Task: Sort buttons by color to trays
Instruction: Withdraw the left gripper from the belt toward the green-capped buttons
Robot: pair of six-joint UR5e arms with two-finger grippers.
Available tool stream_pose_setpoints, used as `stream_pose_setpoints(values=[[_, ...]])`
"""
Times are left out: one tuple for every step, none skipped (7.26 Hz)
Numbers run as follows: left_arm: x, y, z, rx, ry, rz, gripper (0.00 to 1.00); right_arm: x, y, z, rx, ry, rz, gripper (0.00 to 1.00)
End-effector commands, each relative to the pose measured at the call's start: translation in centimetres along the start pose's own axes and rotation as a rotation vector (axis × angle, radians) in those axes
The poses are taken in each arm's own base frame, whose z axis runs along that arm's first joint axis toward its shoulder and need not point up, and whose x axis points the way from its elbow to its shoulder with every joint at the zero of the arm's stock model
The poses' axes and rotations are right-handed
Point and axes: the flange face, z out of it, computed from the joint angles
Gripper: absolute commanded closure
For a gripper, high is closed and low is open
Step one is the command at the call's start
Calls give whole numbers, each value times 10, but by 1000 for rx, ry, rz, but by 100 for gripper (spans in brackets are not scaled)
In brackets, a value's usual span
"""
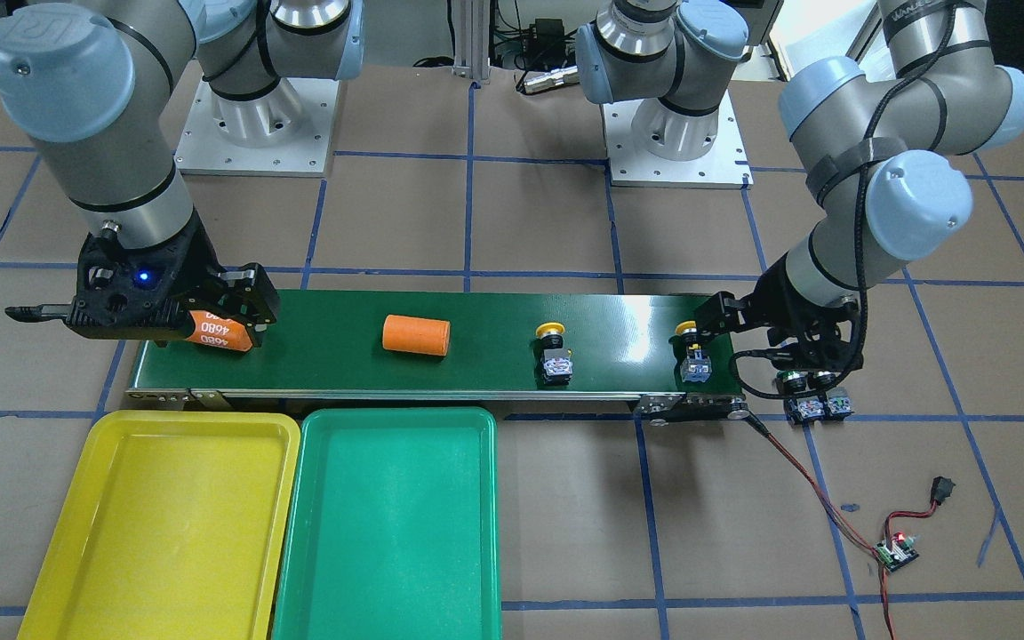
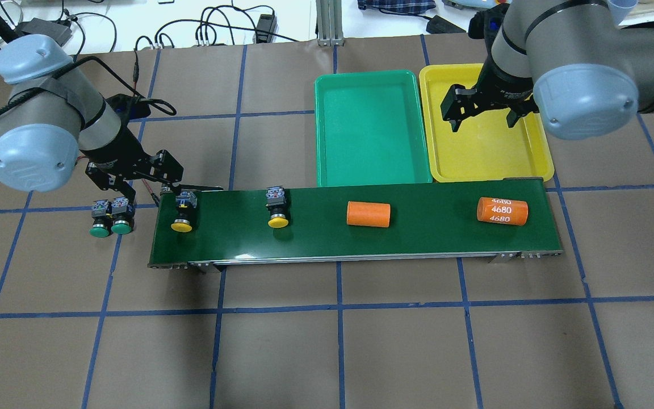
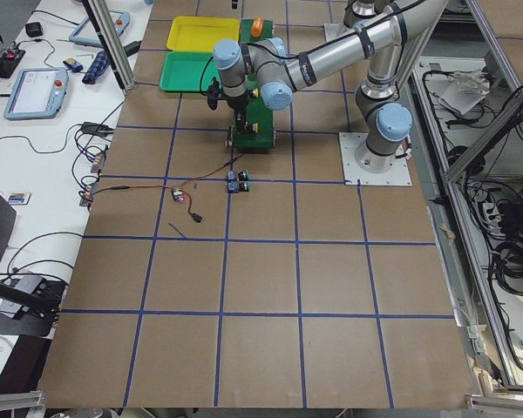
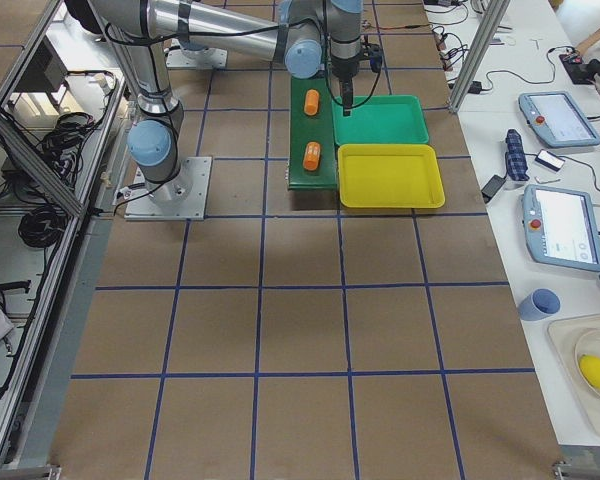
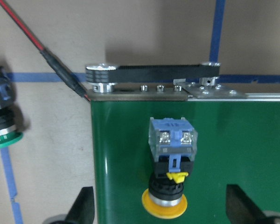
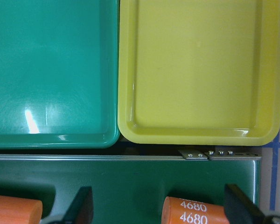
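worktop (image 2: pixel 304 341): carries the belt (image 2: pixel 418 238) across its middle.

belt: four items lie in a row. at the left end a yellow button (image 5: pixel 171 154) lies on its side, cap toward the robot. the left hand (image 5: pixel 160 205) is over it, fingers spread wide to either side and well apart from it. it grips nothing. judged: the hand is lined up on this button, to take it or to leave it for the belt. which of the two cannot be told. further along lie a second yellow button (image 2: pixel 277 209), a plain cylinder (image 2: pixel 368 214) and a cylinder marked 4680 (image 2: pixel 502 210). the cylinders are not part of the sort.

off the belt's left end, on the worktop: two green buttons (image 2: pixel 100 229) lie side by side, close by the left arm. judged: stock waiting to be fed.

beyond the belt, against its far edge toward the right end: green tray (image 2: pixel 369 130) and yellow tray (image 2: pixel 491 156), side by side, no button in either. judged: set there so the right arm needs only a short carry from the belt.

right hand (image 2: pixel 483 120): hangs high about where belt and yellow tray meet, fully spread, empty. judged: posted to receive buttons. sorting not yet begun.
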Motion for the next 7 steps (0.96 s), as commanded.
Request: stream_pose_setpoints(values=[[-96, -9, -9, 77, -54, 40, 0, -1, -4, 10, -12, 2, -7, 0], [-132, -4, 4, 76, -51, 45, 0, -3, -4, 8, -8, 2, -10, 0], [-152, -1, 20, 62, -42, 51, 0, -5, -3, 5, -3, 0, -8, 0], [-159, -4, 40, 75, -49, 45, 8, -7, -4, 7, -6, -7, -4, 0], [-161, -3, 63, 56, -39, 46, 25, -7, -4, 8, -7, -7, -16, 0], [-163, -2, 78, 41, -27, 43, 27, -10, -3, 9, -10, -13, -39, 0], [-173, -2, 88, 30, -18, 28, 29, -24, 2, 3, -1, -17, -87, 0]])
